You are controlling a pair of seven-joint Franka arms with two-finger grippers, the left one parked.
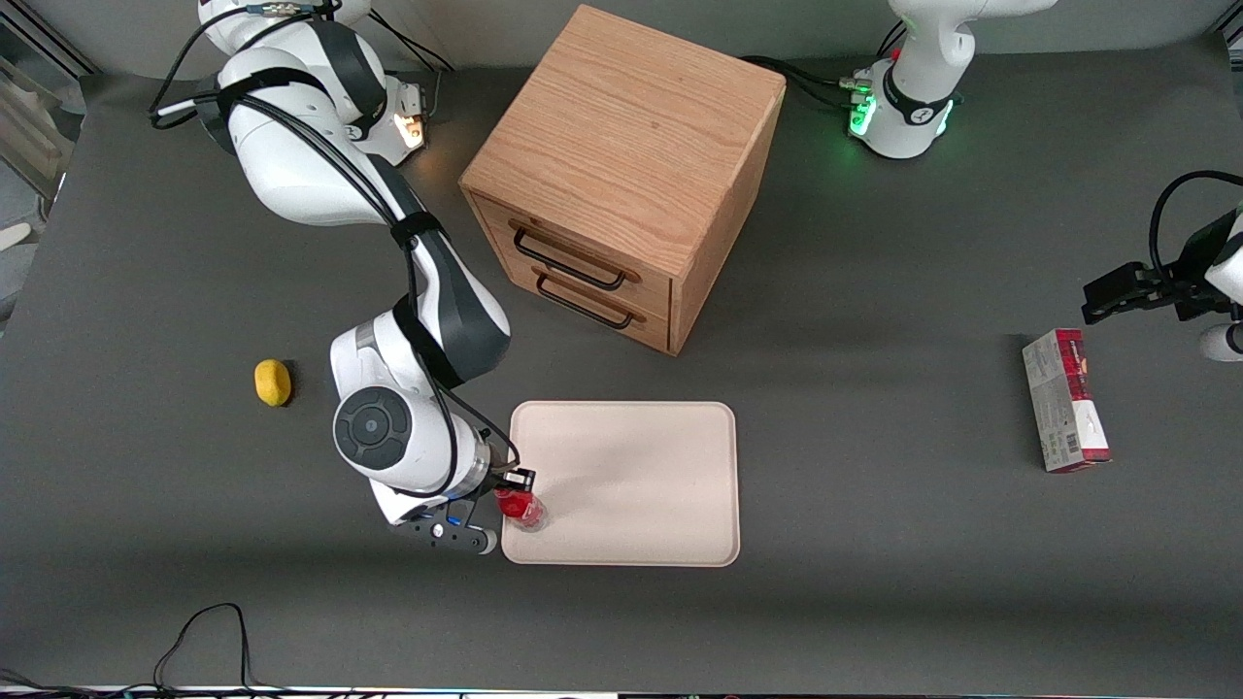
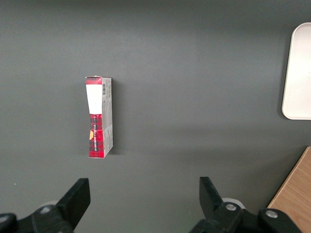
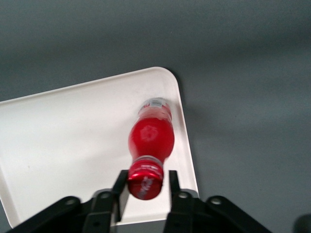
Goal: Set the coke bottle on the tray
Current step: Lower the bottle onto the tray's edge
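The gripper [image 1: 513,488] [image 3: 145,187], nearest the front camera, is opening around the red cap of the coke bottle [image 1: 522,509] [image 3: 150,143]. The bottle stands on the tray [image 1: 641,476] [image 3: 63,141], at its corner near the working arm's end. The wooden cabinet [image 1: 621,175] stands farther from the camera than the tray. A lemon [image 1: 273,382] lies well apart from the tray toward the working arm's end, a carton [image 1: 1065,400] [image 2: 99,117] toward the parked arm's.
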